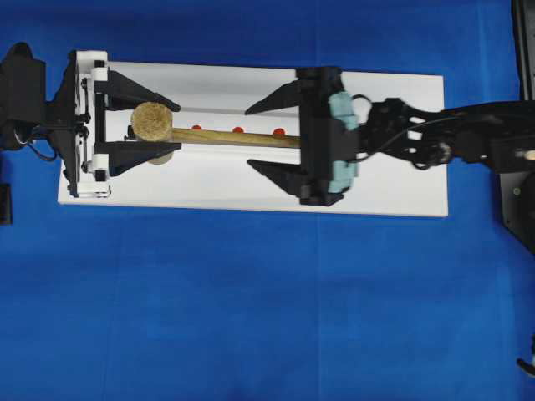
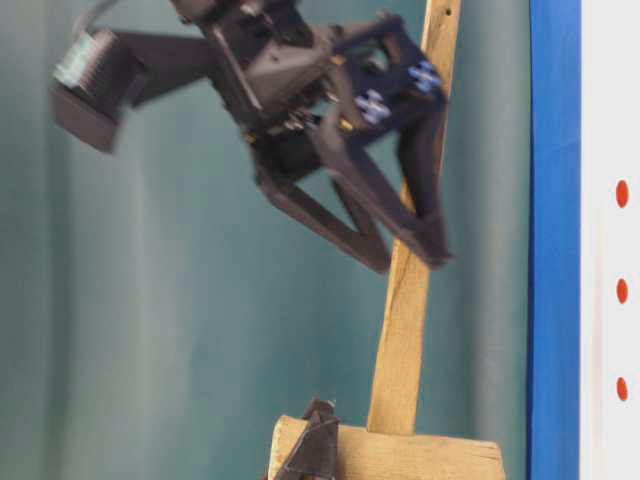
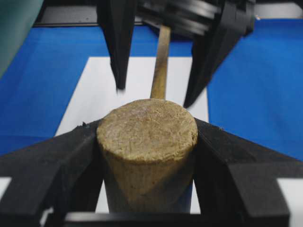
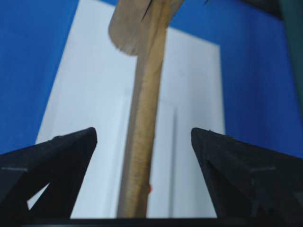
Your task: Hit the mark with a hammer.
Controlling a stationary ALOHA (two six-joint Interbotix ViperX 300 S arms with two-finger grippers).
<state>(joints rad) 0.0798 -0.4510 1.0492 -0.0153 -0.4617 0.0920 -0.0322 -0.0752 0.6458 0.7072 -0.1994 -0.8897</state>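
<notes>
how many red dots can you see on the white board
3. On the white board, in a row beside the hammer handle: one near the head, one mid-handle, one toward its end. The hammer may hide more.

The hammer (image 3: 147, 142) is pale, unvarnished wood, its round head face rough and fibrous, its handle matt with visible grain. The board (image 1: 376, 180) beneath looks smooth matt white on a blue cloth-like desk (image 1: 251, 317); the jaws are matt black plastic.

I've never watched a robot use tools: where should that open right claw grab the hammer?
On the long flat handle, near its free end, with the right claw straddling it from above. The left claw already clamps the thick head, and the handle juts straight toward the right claw.
</notes>
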